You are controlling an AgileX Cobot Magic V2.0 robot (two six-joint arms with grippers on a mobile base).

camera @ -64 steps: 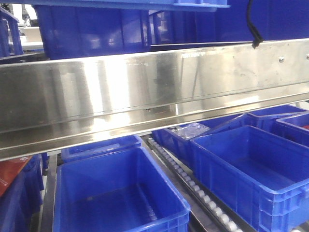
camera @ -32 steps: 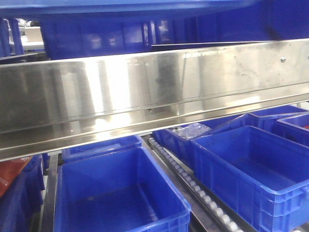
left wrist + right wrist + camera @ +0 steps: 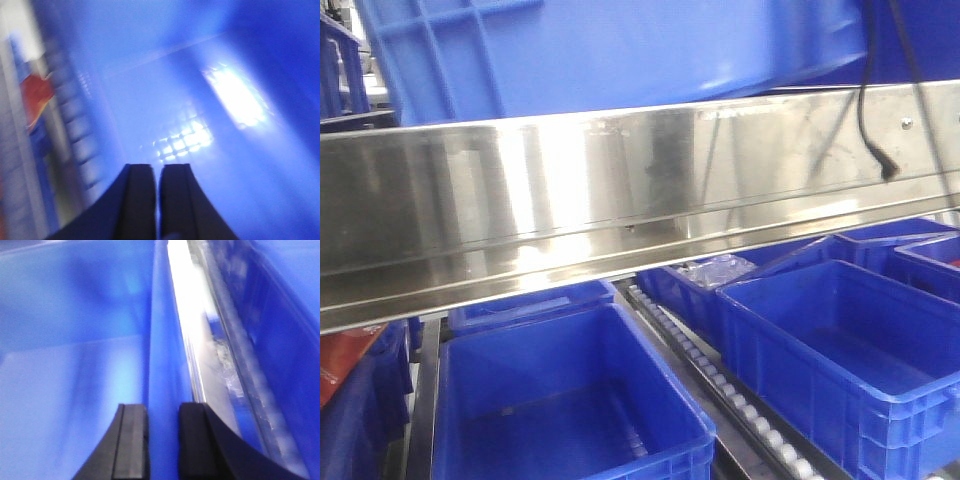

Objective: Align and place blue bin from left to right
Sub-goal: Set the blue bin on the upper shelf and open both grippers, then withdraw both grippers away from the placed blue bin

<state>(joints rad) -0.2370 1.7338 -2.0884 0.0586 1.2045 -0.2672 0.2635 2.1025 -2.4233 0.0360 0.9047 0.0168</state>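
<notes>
Front view:
- The blue bin [image 3: 620, 50] is hanging tilted at the top of the picture, above and behind the steel rail [image 3: 620, 190], with its left end lower.
- A black cable [image 3: 868, 110] is dangling in front of the rail at the right.
- Below the rail, two darker bins, one left [image 3: 570, 400] and one right [image 3: 840, 350], are sitting on either side of a roller track [image 3: 720, 380].

Left wrist view, blurred:
- The left gripper [image 3: 157, 200] is showing its fingers [image 3: 137, 200] drawn almost together, with only a sliver between them. Whether anything is pinched cannot be told.
- The blue bin [image 3: 210, 100] is filling the picture beyond, light glowing through a grid pattern.

Right wrist view:
- The right gripper [image 3: 162, 440] is straddling the blue bin [image 3: 75, 340], its fingers [image 3: 132, 440] pressing on either side of the upright wall.
- A bright metal strip [image 3: 187, 315] is running just beside that wall.
</notes>
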